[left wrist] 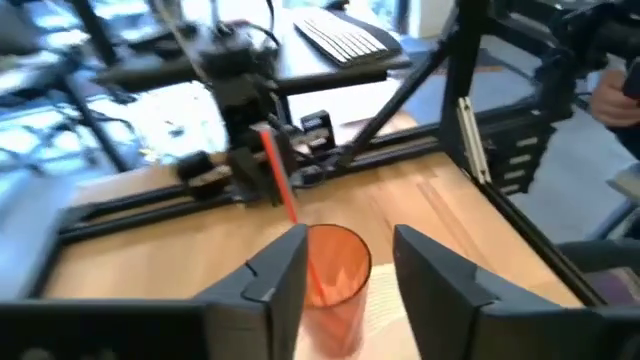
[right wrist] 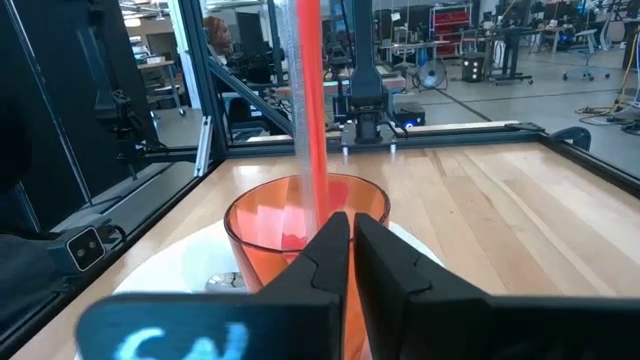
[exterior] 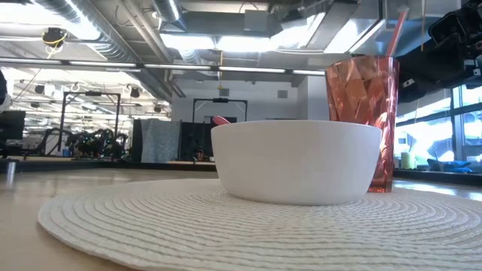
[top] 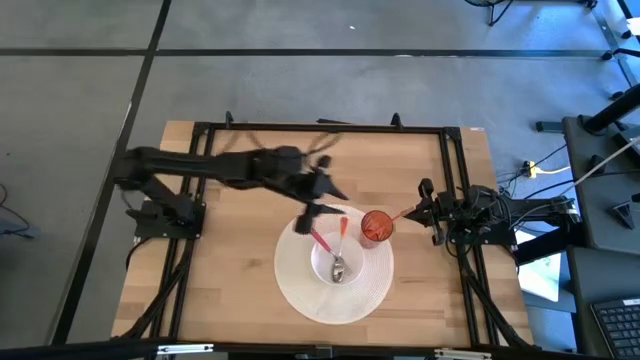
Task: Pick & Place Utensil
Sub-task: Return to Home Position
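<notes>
On the mat [exterior: 226,226], orange cup [exterior: 361,98] stands beside white bowl [exterior: 297,162].

The white bowl [exterior: 296,160] is hiding most of the pink fork [exterior: 220,120]; the orange straw [right wrist: 308,100] is running out of view

A smooth, pale wooden table [top: 230,250] carries a white woven placemat [exterior: 151,226] with a ribbed, corded surface, a smooth matt white bowl [exterior: 297,162], and a glossy, translucent orange cup [exterior: 361,98] of faceted plastic.
</notes>
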### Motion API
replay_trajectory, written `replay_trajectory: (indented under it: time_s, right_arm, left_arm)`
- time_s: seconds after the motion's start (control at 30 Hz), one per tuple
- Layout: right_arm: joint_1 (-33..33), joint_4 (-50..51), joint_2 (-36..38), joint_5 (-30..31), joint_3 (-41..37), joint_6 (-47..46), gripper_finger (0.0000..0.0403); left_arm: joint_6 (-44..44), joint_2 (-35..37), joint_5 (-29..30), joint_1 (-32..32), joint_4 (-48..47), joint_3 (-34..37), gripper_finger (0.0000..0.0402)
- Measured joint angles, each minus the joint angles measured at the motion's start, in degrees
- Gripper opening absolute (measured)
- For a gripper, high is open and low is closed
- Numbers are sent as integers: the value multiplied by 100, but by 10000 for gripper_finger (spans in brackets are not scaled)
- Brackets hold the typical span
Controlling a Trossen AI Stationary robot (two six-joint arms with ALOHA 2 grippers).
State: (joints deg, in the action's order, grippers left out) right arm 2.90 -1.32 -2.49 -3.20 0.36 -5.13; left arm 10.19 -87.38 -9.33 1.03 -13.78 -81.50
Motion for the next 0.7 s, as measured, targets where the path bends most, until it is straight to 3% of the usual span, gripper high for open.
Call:
replay_trajectory:
  time_s: [0.17, 0.23, 0.33, 0.53, 0.7]
  right_arm:
    - [0, 0, -2, 11, 0, -29, 21]
    - [0, 0, 0, 15, 0, -61, 21]
    - [0, -5, 0, 21, 1, -66, 21]
    - [2, -771, 7, 449, -2, 362, 6]
    - [-2, -742, 7, 973, -2, 578, 3]
  left_arm:
    - [25, 1583, 1758, 588, 66, 1046, 79]
    - [25, 2251, 2118, 681, 491, 1676, 44]
    - [-41, 3227, 2165, 643, 1324, 2871, 8]
    - [-99, 4850, 1988, 230, 2901, 5255, 2]
    - [-192, 5678, 1531, -121, 3696, 6588, 1]
